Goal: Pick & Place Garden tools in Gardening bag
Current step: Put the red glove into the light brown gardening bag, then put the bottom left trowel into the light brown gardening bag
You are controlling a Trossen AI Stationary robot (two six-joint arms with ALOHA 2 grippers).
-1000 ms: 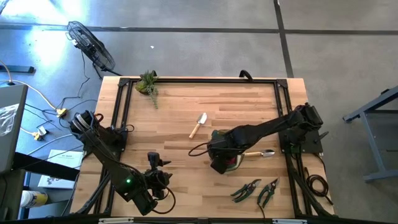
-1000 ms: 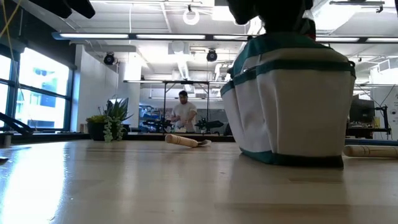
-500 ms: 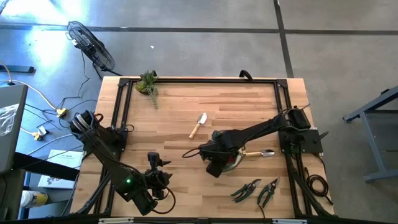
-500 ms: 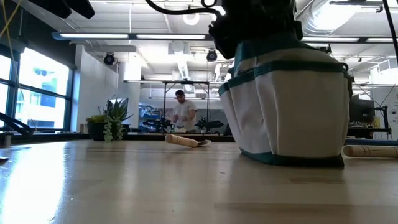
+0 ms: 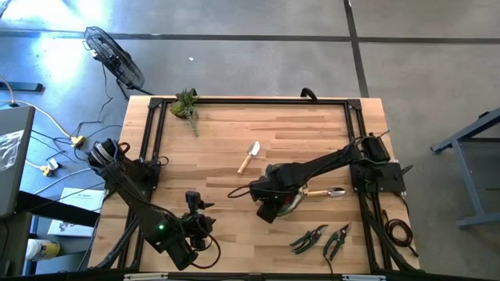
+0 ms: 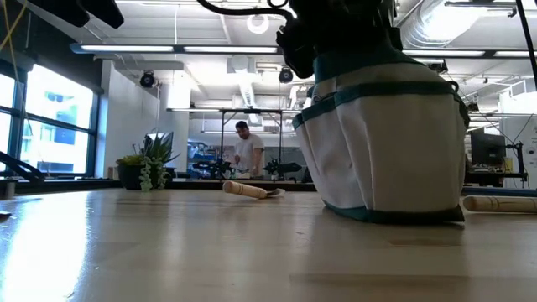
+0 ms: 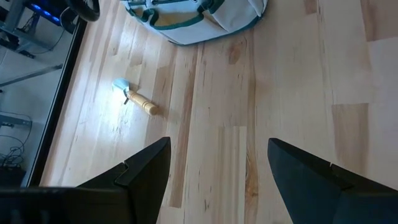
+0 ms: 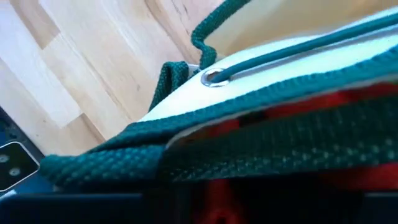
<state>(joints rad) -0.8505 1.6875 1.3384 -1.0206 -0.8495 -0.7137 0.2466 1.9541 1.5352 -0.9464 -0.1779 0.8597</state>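
Observation:
The gardening bag (image 6: 386, 143), pale fabric with teal trim, stands on the table right of centre. My right gripper (image 5: 269, 204) sits on top of the bag's mouth (image 6: 336, 33); its wrist view looks over the teal rim (image 8: 292, 93) at a red fabric piece (image 8: 311, 107) inside. A wooden-handled trowel (image 5: 248, 157) lies flat at the centre. Another wooden-handled tool (image 5: 324, 192) lies right of the bag. Two dark-handled shears (image 5: 310, 238) (image 5: 337, 241) lie near the front right. My left gripper (image 7: 219, 144) waits open at the front left (image 5: 197, 204), holding nothing.
A leafy plant (image 5: 186, 106) sits at the far left corner. Black frame rails run along the table's edges (image 5: 250, 100). Bare wood (image 5: 211, 168) lies between the left arm and the bag. A person (image 6: 243, 151) stands in the room beyond the table.
My right gripper has come down onto the bag's mouth and shifted a little toward the table's left. The red piece that showed above the rim has dropped out of the low view. The bag's top has been pushed over to the left, and its base has stayed put.

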